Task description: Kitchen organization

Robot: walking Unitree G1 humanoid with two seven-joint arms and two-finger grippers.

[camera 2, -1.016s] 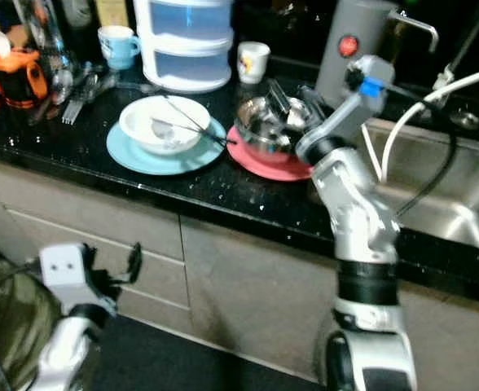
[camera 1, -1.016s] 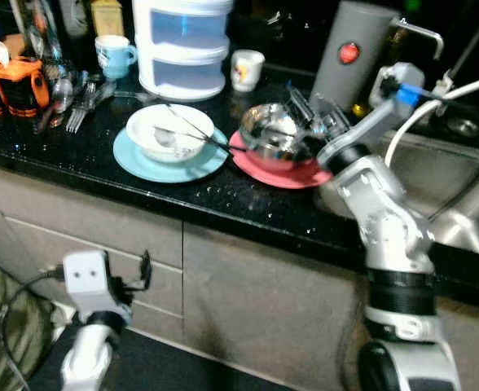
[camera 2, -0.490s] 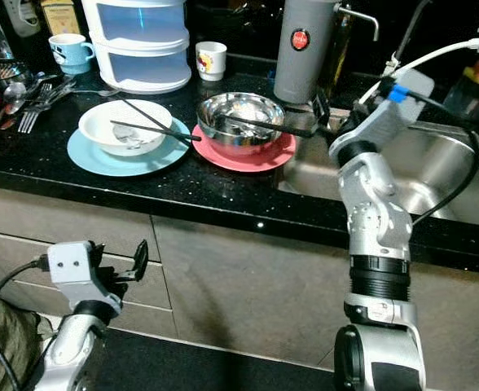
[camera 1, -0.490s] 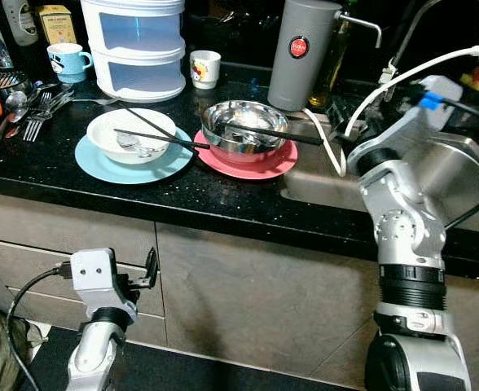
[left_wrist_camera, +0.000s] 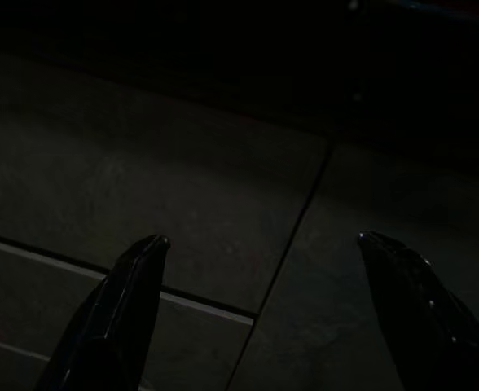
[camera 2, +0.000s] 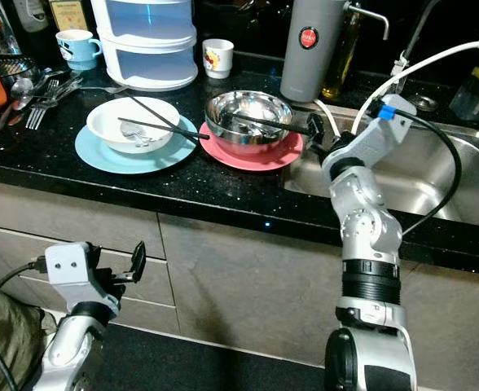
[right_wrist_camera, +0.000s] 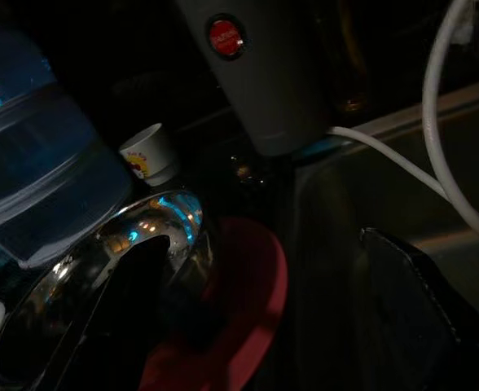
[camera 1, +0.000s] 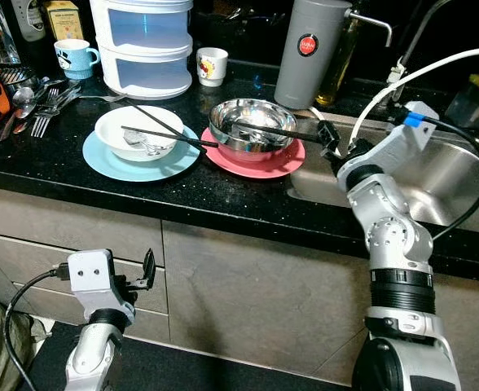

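A steel bowl (camera 1: 252, 126) sits on a red plate (camera 1: 260, 163) near the sink, with black chopsticks (camera 1: 276, 130) lying across its rim. To its left a white bowl (camera 1: 132, 133) with chopsticks and a spoon rests on a blue plate (camera 1: 142, 161). My right gripper (camera 1: 327, 140) hovers at the red plate's right edge, over the sink's left rim. Its fingers (right_wrist_camera: 134, 309) are spread, open and holding nothing, with the steel bowl (right_wrist_camera: 101, 277) just beyond. My left gripper (camera 1: 147, 269) hangs low before the cabinet drawers, open.
A steel sink (camera 1: 439, 183) lies to the right, with a white hose (camera 1: 410, 77) arching over it. Behind the plates stand a grey thermos (camera 1: 305, 53), a white cup (camera 1: 213, 65), a stacked plastic container (camera 1: 146, 45) and a blue mug (camera 1: 70, 57). Forks (camera 1: 42, 102) lie far left.
The camera has swung and lifted, shifting the whole picture. My right gripper drew back from the steel bowl toward the sink, and now sits lower, close to the red plate's right edge.
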